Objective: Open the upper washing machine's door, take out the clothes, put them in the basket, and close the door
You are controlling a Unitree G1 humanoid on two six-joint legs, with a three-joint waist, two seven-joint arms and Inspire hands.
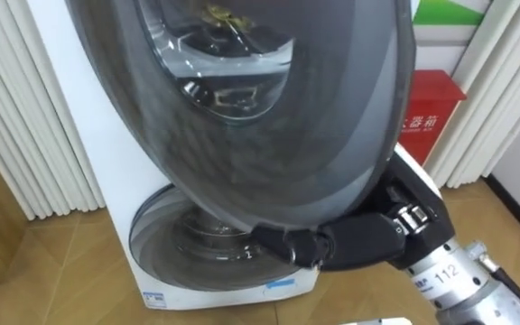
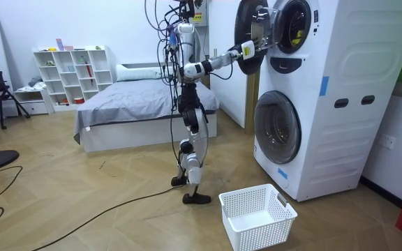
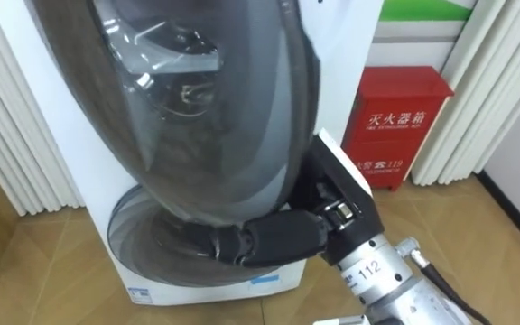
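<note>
1. The right robot hand (image 1: 337, 242) lies against the lower rim of the open door (image 1: 242, 135), its arm coming in from the lower right. I cannot tell whether it grips that rim or only leans on it.
2. That dark, round, glass-bellied door belongs to the upper washing machine (image 2: 347, 56) and stands out towards the robot. The robot stands upright on the wooden floor, just to the room view's left of the two stacked machines, with that arm raised about shoulder high.
3. The task's thing is a yellow-green garment (image 2: 296, 29) lying inside the upper drum, past the door. The hand has not reached it yet.
4. I'd judge it soft, limp and light, possibly damp and clingy, and likely to drag other pieces along; nothing in it can break. The best hold looks like a bunched fold near the drum's mouth, with the hand closed round a good wad rather than a thin edge. It should then be lifted clear of the opening's lip so it doesn't snag.
5. Below, the lower machine's door (image 1: 197, 244) is shut.
6. Farther out, a white laundry basket (image 2: 257, 217) sits on the floor near the lower machine. A red box (image 3: 403, 113) stands to the machines' right. A bed (image 2: 138, 104) and a white shelf unit (image 2: 75, 70) are far off at the room view's left.
</note>
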